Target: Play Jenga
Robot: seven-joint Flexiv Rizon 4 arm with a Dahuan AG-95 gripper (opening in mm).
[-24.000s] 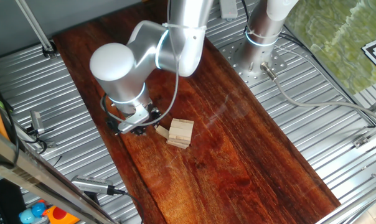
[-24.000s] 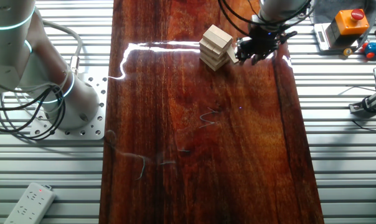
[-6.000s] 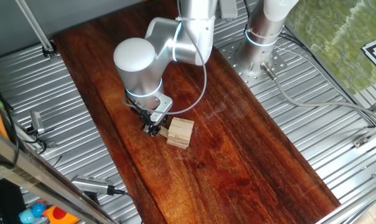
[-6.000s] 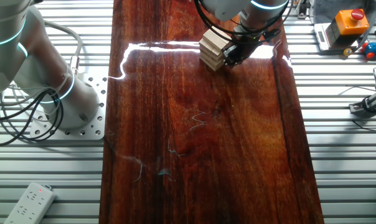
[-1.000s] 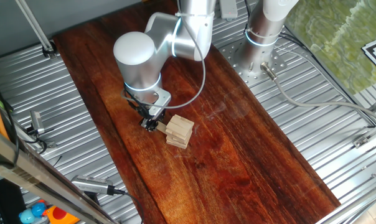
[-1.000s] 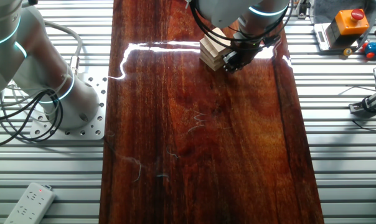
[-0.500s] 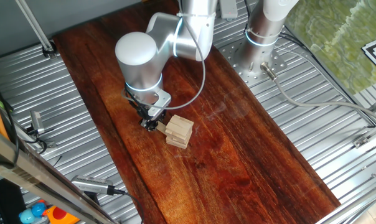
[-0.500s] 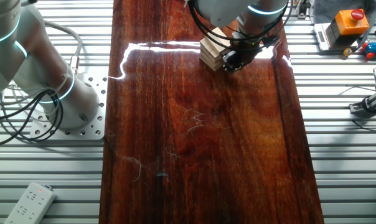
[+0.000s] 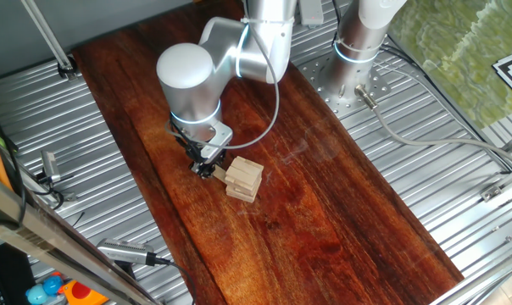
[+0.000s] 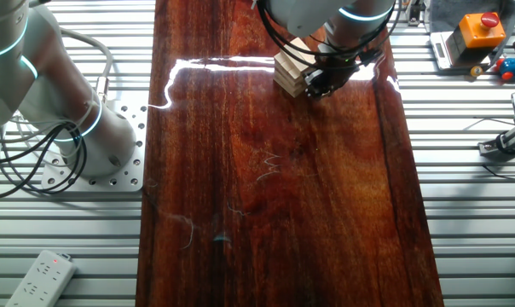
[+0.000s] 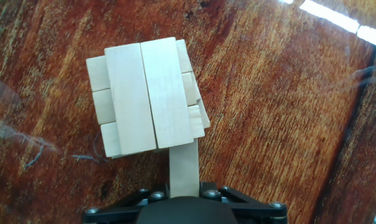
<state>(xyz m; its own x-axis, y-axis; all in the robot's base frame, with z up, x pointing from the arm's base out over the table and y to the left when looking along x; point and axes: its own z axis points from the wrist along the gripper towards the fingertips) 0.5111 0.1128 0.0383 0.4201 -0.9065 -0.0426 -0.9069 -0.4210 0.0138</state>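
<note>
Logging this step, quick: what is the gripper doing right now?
Gripper: beside the Jenga stack, with one block sticking out of the stack toward it; whether it is open or shut on that block cannot be told.

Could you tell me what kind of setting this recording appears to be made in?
Probably a robotics lab bench: a dark red-brown wooden board on ribbed aluminium plates, a second silver robot arm base, and an orange emergency-stop box.

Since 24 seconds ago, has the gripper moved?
Yes. The gripper shifted a little and turned slightly, already beside the Jenga, and now sits against its side.
</note>
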